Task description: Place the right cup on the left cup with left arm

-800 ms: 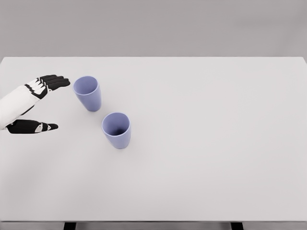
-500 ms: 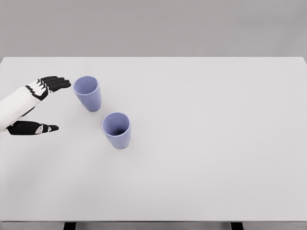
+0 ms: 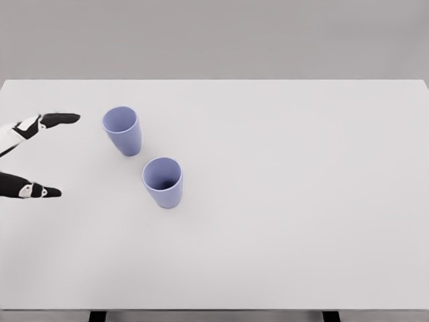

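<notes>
**Head view: right cup lies to the right of the left hand, past the left cup**

Head view shows the left hand at the frame's left edge, fingers and thumb spread wide, holding nothing. Both lavender cups stand upright on the white table, openings up. The left cup is nearest the fingertips, apart from them. The right cup sits lower and further right, just beside the first without touching. The hand must likely reach past the left cup. No right arm shows.
</notes>
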